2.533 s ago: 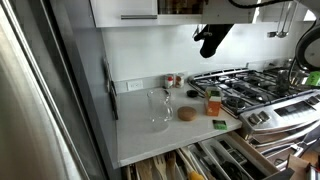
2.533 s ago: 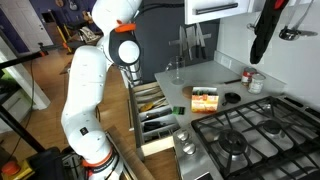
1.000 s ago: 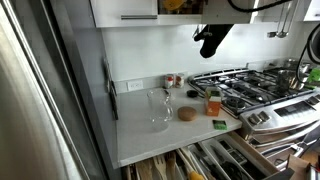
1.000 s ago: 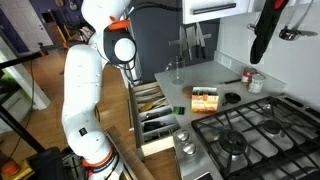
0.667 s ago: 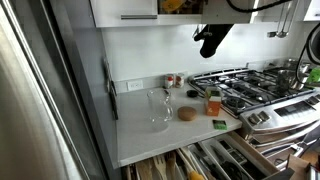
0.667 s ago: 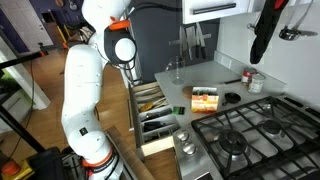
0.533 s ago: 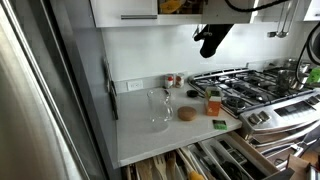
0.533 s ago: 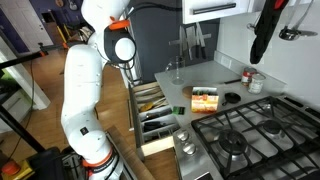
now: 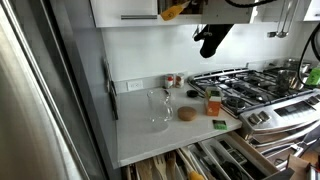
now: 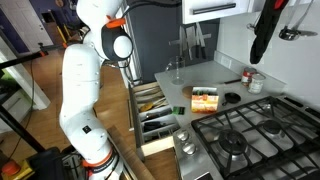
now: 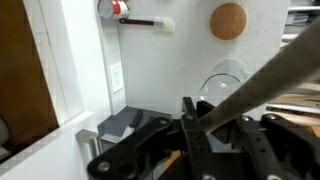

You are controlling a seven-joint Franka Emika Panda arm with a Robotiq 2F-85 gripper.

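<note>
The white countertop (image 9: 140, 135) runs beside the steel gas hob (image 9: 250, 85). In both exterior views the black oven mitt (image 9: 208, 45) hangs high above the counter's back edge at the hob end, well apart from everything below. In the wrist view the gripper's fingers (image 11: 187, 128) lie drawn together on a long brownish blurred stick (image 11: 265, 75) that slants away from them. Below, a clear glass mug (image 9: 159, 108) stands mid-counter, and a round cork coaster (image 9: 187, 114) lies just beside it toward the hob-side edge.
</note>
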